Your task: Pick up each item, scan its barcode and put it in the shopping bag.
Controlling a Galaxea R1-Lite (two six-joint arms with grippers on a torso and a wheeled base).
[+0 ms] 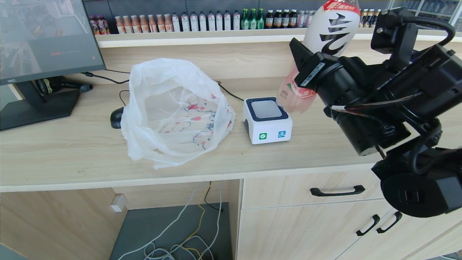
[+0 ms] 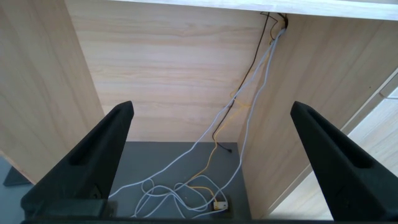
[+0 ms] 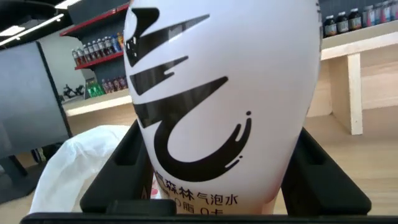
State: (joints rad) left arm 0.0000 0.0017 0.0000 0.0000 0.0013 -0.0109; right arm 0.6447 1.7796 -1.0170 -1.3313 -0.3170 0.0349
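One bottle (image 1: pixel 330 32) sits clamped in the right gripper (image 1: pixel 306 68), tilted base-down just beside the scanner (image 1: pixel 267 121), evidently to present its barcode; the shopping bag (image 1: pixel 173 108) stands near. Left gripper (image 2: pixel 211 115) hangs open, unladen, under the counter (image 1: pixel 72 148).

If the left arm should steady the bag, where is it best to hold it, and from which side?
Probably pinch the bag at its raised left rim, coming from the left: the thin film stands up there, while the scanner and the right gripper holding the bottle crowd its right.
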